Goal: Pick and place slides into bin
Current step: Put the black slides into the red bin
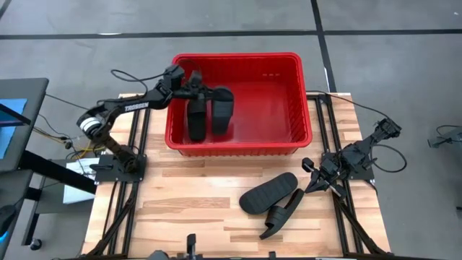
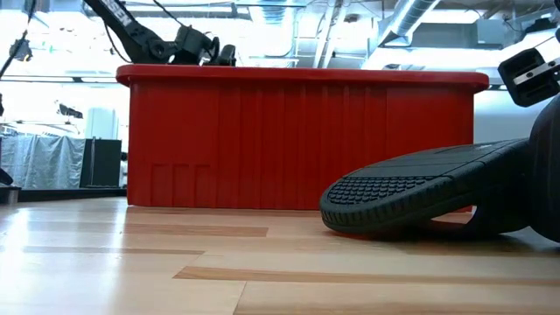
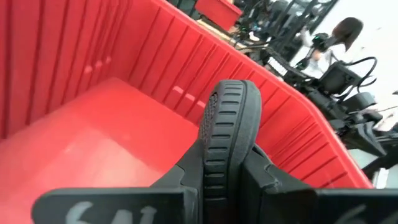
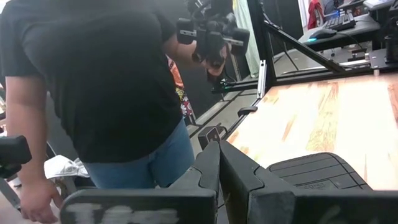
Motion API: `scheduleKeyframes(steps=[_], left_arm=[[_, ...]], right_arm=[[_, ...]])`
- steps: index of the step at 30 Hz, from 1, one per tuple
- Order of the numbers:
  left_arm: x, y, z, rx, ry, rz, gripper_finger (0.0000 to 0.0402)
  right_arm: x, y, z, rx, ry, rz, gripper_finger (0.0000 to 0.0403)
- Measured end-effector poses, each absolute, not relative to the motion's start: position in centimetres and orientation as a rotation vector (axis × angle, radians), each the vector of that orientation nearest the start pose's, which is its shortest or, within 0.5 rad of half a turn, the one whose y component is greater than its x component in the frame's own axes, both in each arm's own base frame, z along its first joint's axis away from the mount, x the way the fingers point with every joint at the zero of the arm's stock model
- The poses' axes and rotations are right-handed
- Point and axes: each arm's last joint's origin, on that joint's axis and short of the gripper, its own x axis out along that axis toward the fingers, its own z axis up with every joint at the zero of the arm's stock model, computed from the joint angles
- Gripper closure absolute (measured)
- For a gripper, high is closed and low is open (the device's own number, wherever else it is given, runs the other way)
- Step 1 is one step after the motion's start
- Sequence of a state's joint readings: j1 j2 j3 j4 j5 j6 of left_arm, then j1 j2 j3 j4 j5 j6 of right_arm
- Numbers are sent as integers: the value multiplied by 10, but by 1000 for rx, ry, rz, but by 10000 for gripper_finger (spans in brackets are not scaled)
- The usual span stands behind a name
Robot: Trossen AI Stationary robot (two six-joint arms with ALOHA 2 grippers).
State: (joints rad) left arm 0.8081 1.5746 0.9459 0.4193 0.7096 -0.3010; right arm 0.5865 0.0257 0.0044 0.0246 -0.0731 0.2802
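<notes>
Two slides (image 2: 437, 188) are lying nearest the low camera, overlapping on the wooden table (image 1: 188, 202) outside the bin (image 1: 292, 141); they are sitting just beside the right gripper (image 1: 312, 183), on its inboard side, waiting their turn. That claw is pressed fully shut with nothing between its fingers, parked in the air at the table's right edge, so this arm looks to be idling.

Across the table, the left gripper (image 1: 193, 92) is reaching over the bin's left wall and is pinched narrow onto one slide (image 3: 225, 134), gripping it by the edge of the sole so that it is hanging on its side. Judging by this, the grip is meant to let the sandal drop in beside its neighbour rather than on top of it. The other slide (image 1: 221, 112) is already resting inside the bin, between the claw and the left wall, touching or nearly touching the held one.

Nothing is blocking the descent; the bare red floor is lying open beyond both sandals. The bin's near wall is standing between the two loose slides and their goal. A person in a dark shirt (image 4: 93, 81) is standing beyond the table's near edge, in front of the right gripper.
</notes>
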Motion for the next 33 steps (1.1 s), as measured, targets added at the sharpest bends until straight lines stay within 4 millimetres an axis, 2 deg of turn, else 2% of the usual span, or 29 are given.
scheduleKeyframes(steps=[3, 13, 21, 33], left_arm=[[255, 236, 247, -461, 126, 112, 367], [258, 235, 249, -434, 110, 117, 367], [272, 229, 267, -327, 119, 70, 367], [258, 244, 260, -384, 196, 140, 367]], right_arm=[[81, 57, 165, 271, 90, 656, 403], [81, 57, 165, 271, 89, 656, 403], [81, 57, 165, 271, 90, 656, 403], [81, 57, 165, 271, 89, 656, 403]])
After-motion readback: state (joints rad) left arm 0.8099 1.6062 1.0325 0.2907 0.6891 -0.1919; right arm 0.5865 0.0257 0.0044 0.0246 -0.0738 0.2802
